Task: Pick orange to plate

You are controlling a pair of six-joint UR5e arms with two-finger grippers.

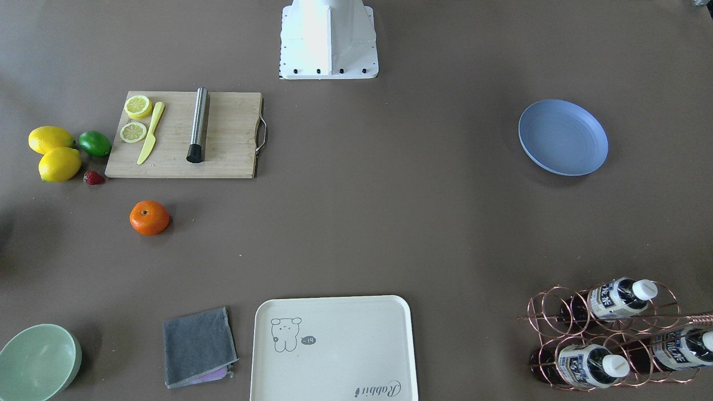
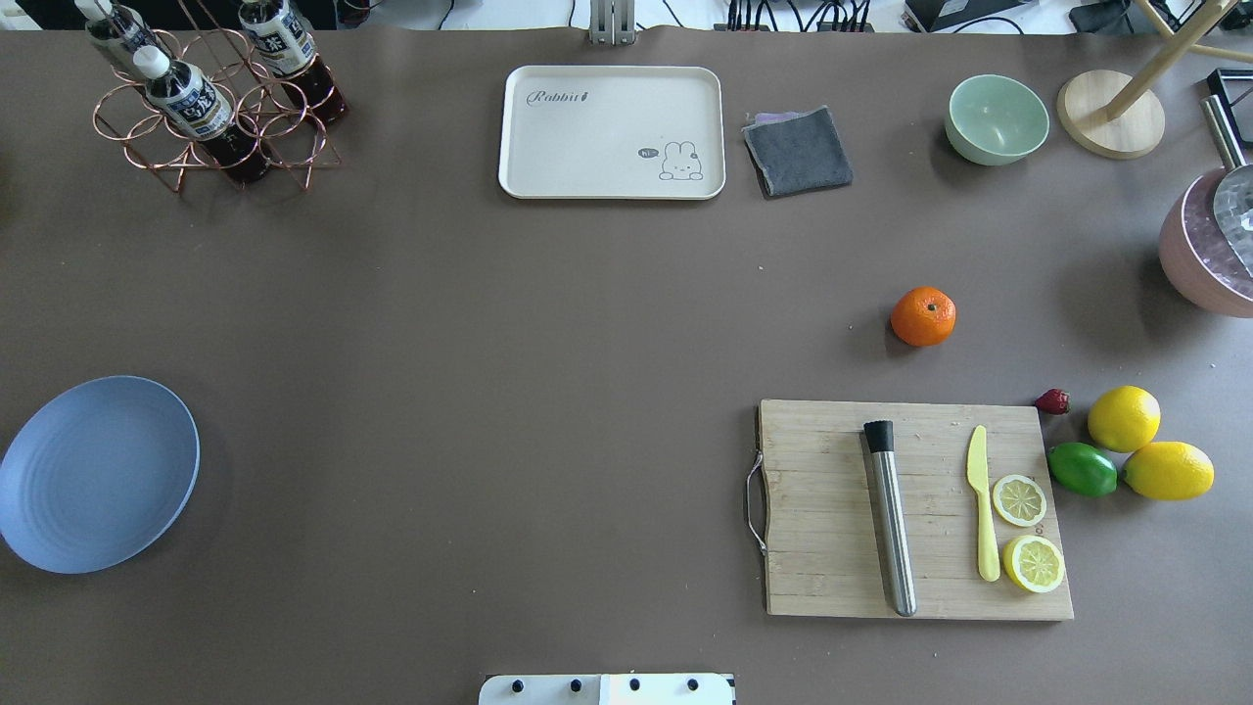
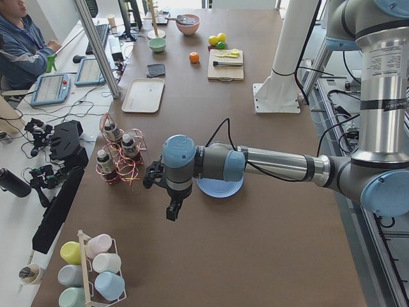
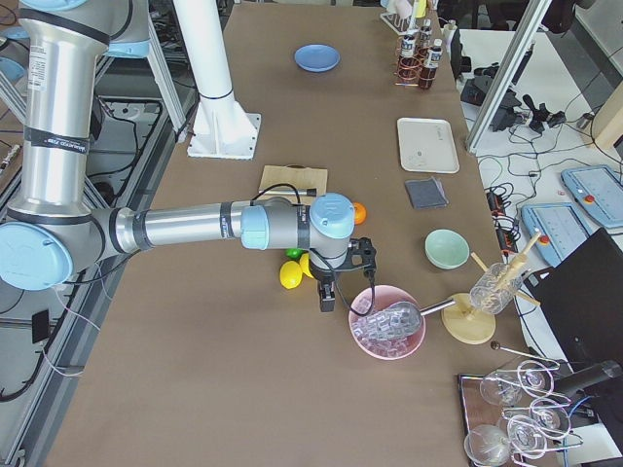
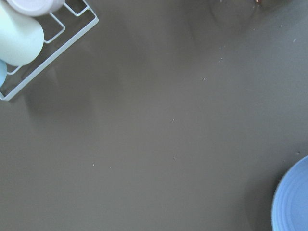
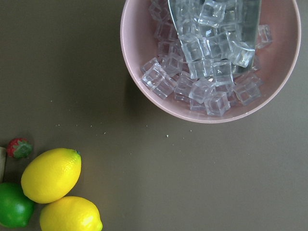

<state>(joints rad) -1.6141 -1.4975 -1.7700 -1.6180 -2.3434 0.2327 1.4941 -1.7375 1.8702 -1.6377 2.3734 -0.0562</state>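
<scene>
None of the task is done: the orange (image 2: 923,316) lies near the cutting board (image 2: 832,509), far from the plate (image 2: 96,474), so the right gripper (image 4: 326,298), open or closed I cannot tell, must reach it.

The table (image 2: 489,343) holds one orange (image 2: 923,316), one plate (image 2: 96,474), two whole lemons (image 2: 1124,418), two lemon slices (image 2: 1019,500), one lime (image 2: 1082,469), one strawberry (image 2: 1052,401), one cutting board (image 2: 822,529), one knife (image 2: 982,509), one tray (image 2: 611,132), one cloth (image 2: 798,150), one green bowl (image 2: 997,118) and, far left, three bottles (image 2: 186,98).

Brown-covered table (image 2: 548,323); cluttered white side bench (image 3: 19,224); aluminium frame post (image 3: 96,45)
</scene>
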